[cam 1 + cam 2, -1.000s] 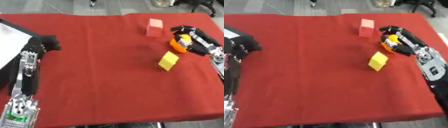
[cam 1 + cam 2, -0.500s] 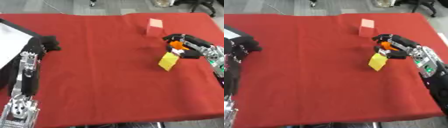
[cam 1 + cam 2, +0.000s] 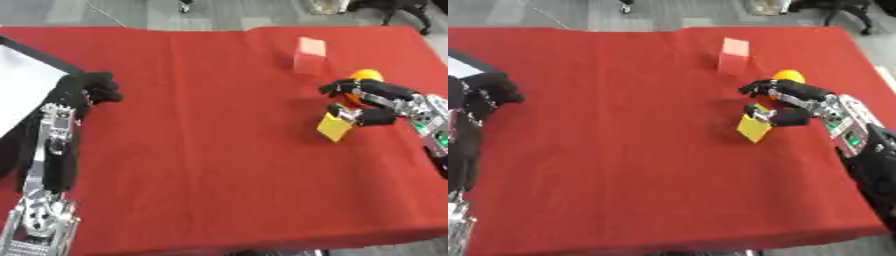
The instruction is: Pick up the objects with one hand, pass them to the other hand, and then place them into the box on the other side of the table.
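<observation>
Right hand now nearer (tilted) yellow block.

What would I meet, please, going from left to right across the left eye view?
White box → left hand → pink block → yellow block, with the right hand at it. The orange thing lies partly behind that hand, just right of the yellow block.
</observation>
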